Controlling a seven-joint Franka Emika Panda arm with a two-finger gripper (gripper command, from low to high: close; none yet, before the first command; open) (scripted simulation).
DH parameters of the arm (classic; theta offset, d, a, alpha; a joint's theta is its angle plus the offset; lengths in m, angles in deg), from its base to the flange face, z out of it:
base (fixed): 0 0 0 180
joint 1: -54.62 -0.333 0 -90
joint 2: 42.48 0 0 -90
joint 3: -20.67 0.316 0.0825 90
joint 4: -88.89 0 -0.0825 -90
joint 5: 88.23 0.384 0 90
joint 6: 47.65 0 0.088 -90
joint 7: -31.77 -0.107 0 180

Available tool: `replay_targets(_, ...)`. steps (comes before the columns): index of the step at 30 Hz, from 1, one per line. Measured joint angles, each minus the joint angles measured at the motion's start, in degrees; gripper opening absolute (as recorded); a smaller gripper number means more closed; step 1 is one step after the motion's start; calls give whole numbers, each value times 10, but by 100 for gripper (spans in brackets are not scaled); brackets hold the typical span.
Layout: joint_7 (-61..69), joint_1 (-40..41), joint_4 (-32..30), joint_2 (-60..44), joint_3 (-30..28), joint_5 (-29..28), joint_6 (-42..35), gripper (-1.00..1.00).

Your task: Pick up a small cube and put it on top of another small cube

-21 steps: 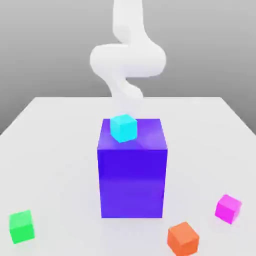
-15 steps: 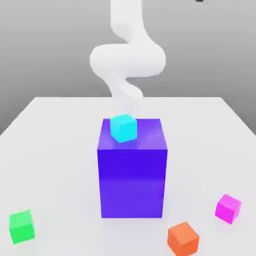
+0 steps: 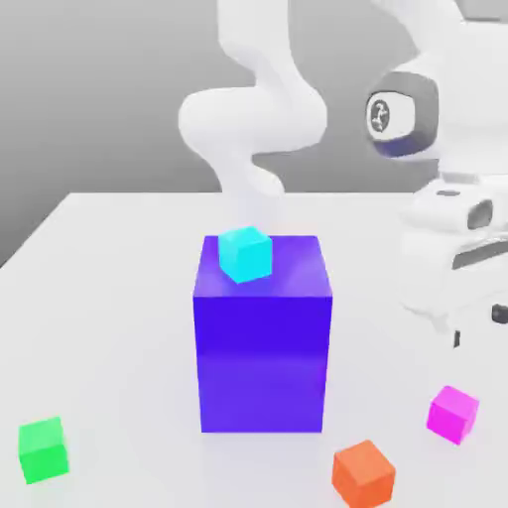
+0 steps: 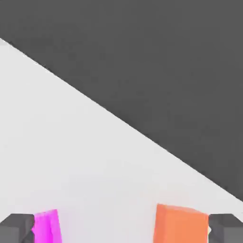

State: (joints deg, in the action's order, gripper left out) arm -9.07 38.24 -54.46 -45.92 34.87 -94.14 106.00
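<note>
The claw (image 4: 121, 228) of a white robot arm (image 3: 256, 119) hangs above the table (image 3: 129, 298), spread wide and holding nothing. The magenta cube (image 3: 453, 414) sits on the table below the claw, apart from it. An orange cube (image 3: 363, 474) rests near the magenta one, also lower than the claw. Well apart from the claw, a cyan cube (image 3: 245, 255) sits atop a big blue-violet block (image 3: 262, 362), with a green cube (image 3: 44, 450) on the table beyond the block, farther from the claw.
</note>
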Motion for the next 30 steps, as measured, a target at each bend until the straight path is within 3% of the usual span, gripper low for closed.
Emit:
replay_targets(4, -6, -27, -16, -85, 7, -29, 38, 0)
replay_targets(9, -43, -76, 0, -189, -44, -81, 113, 0)
replay_targets(10, -48, -82, 3, -201, -52, -88, 123, -100)
replay_targets(17, -49, -81, 3, -201, -51, -89, 122, -100)
replay_targets(22, -7, -51, -18, -110, -9, -32, 53, -100)
replay_targets(30, -41, 74, 8, -84, -119, 34, 3, -100)
